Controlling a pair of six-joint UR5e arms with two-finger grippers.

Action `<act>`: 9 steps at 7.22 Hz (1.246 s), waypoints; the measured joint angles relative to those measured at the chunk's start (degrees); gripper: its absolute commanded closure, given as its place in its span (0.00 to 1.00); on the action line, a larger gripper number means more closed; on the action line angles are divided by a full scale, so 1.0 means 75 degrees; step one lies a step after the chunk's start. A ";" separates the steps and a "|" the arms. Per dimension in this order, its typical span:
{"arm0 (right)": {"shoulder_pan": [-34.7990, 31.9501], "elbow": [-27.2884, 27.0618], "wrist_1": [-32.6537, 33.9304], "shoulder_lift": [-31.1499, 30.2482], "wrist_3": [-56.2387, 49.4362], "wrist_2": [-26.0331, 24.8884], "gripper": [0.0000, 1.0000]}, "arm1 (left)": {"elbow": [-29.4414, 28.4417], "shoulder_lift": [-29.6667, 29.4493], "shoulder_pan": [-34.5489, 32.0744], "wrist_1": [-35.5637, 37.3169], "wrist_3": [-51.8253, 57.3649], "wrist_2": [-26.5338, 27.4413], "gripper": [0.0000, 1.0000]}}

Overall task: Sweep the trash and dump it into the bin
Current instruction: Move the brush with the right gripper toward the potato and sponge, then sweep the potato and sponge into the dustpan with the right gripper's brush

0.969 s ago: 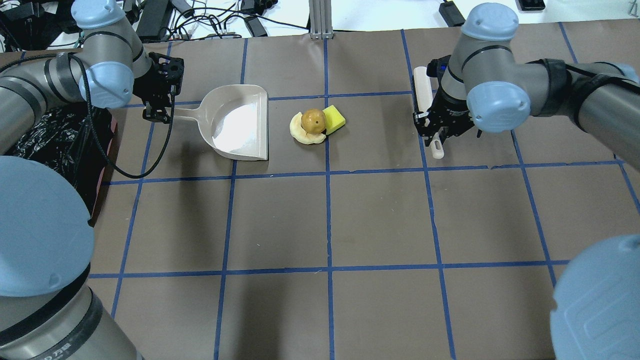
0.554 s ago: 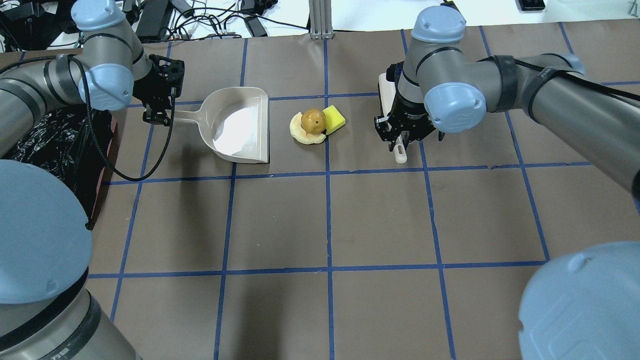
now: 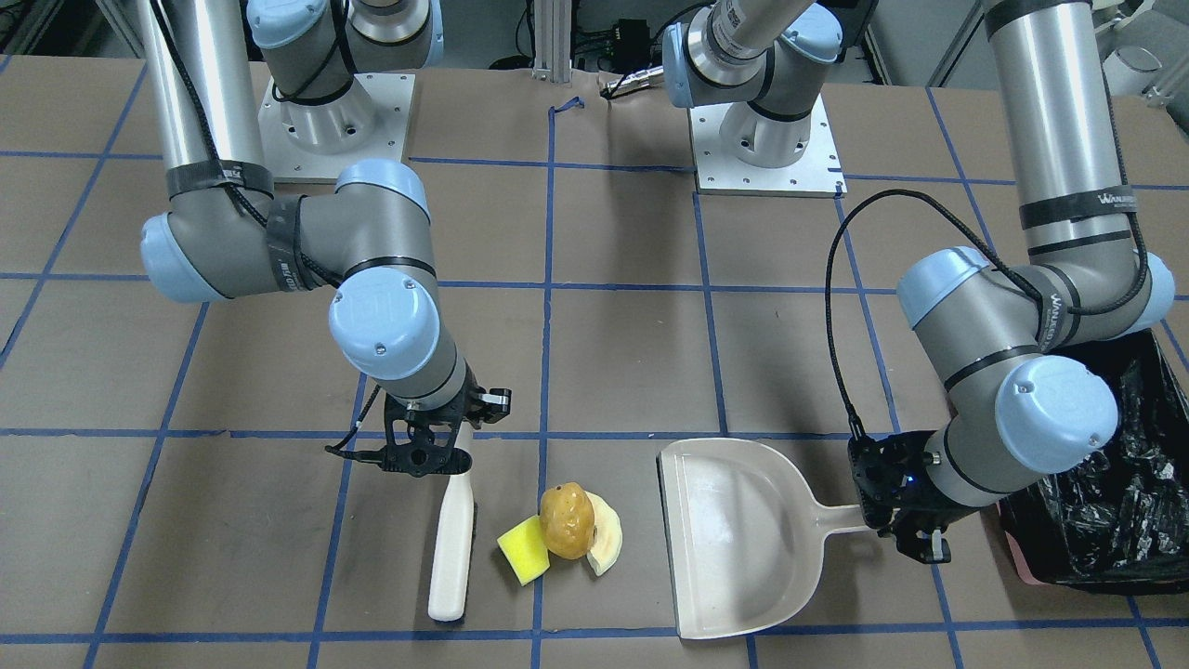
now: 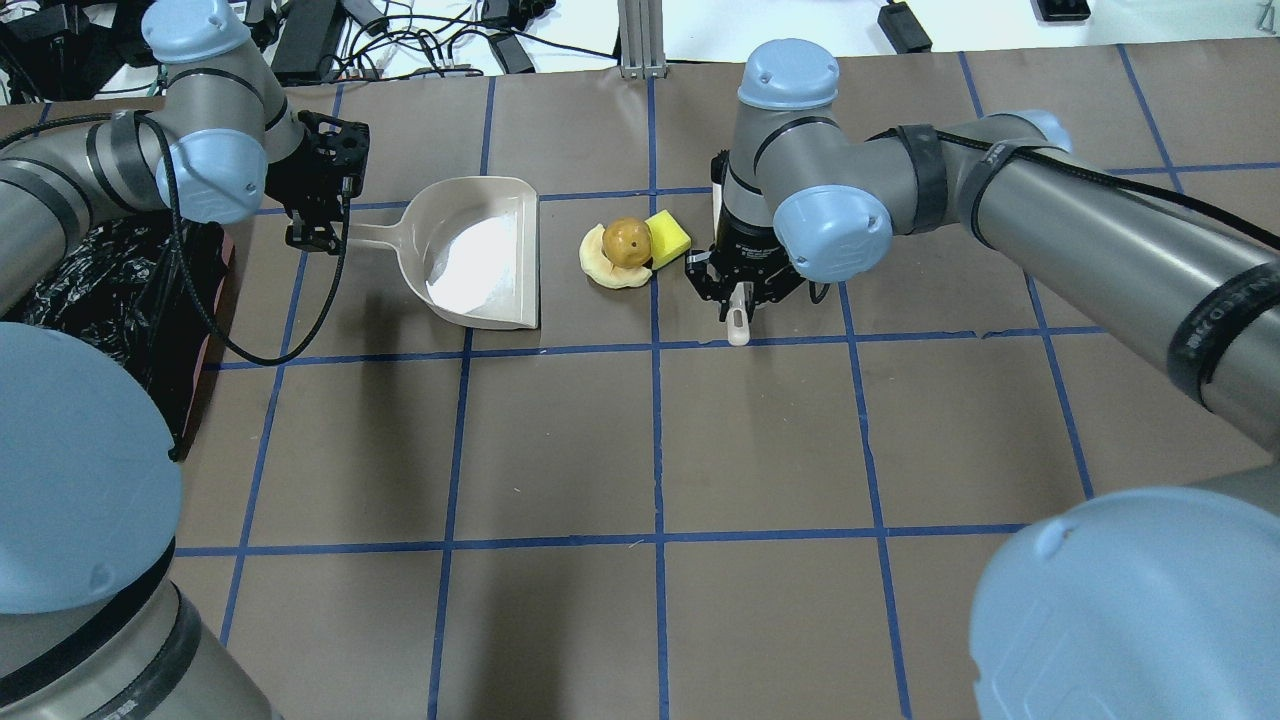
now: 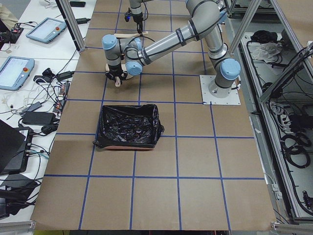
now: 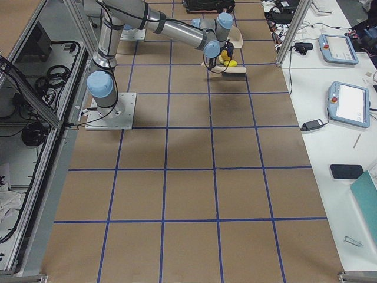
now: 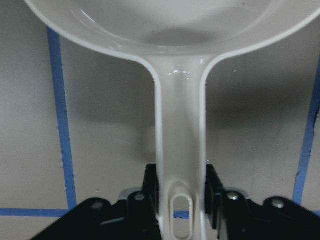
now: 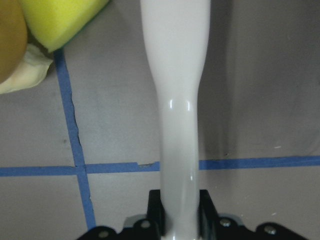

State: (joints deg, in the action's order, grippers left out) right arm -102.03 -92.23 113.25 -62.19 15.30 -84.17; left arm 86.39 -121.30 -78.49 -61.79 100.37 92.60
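The trash lies in one pile: a yellow sponge [image 4: 668, 238], a brownish potato lump [image 4: 628, 242] and a pale peel slice [image 4: 603, 268]. The pile also shows in the front view, where the sponge [image 3: 523, 550] is nearest the brush. My right gripper [image 4: 738, 295] is shut on the handle of a cream brush [image 3: 452, 544] that stands just right of the sponge, a small gap between them. My left gripper [image 4: 315, 232] is shut on the handle of the cream dustpan [image 4: 480, 250], whose open mouth faces the pile. The black-lined bin [image 4: 110, 290] stands at the table's left edge.
The dustpan [image 3: 734, 539] is held with its handle raised above the brown paper, a short gap from the peel slice [image 3: 606, 546]. Cables and power bricks [image 4: 420, 40] lie beyond the far table edge. Blue tape lines grid the table.
My right arm has carried the brush leftward, from well right of the pile to just beside the sponge. The left gripper, dustpan and trash have not moved.
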 measured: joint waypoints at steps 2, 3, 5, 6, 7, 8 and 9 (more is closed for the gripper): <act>-0.0319 0.0030 0.0018 0.0102 0.0529 0.0048 1.00 | 0.0045 0.0003 0.0000 0.0013 0.0014 0.0004 0.73; -0.0472 0.0082 0.0024 0.0121 0.0793 0.0143 1.00 | 0.0009 0.0008 0.0008 0.0016 0.0044 0.0004 0.73; -0.0761 0.0386 0.0016 0.0296 0.1325 0.0301 1.00 | -0.0046 0.0017 0.0021 0.0013 0.0085 0.0004 0.73; -0.0946 0.0649 -0.0002 0.0470 0.1645 0.0327 1.00 | -0.0022 0.0021 0.0024 0.0012 0.0084 0.0004 0.73; -0.1134 0.0946 -0.0015 0.0665 0.1972 0.0404 1.00 | -0.0001 0.0023 0.0024 0.0014 0.0083 0.0004 0.73; -0.1292 0.1219 -0.0017 0.0848 0.2297 0.0552 1.00 | 0.0003 0.0024 0.0022 0.0019 0.0083 0.0004 0.73; -0.1438 0.1467 -0.0018 0.1009 0.2618 0.0682 1.00 | 0.0003 0.0024 0.0016 0.0022 0.0082 0.0004 0.73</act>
State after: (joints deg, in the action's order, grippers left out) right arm -112.81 -81.22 113.11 -54.62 34.93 -79.06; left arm 86.41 -121.12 -78.37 -61.62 100.99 92.64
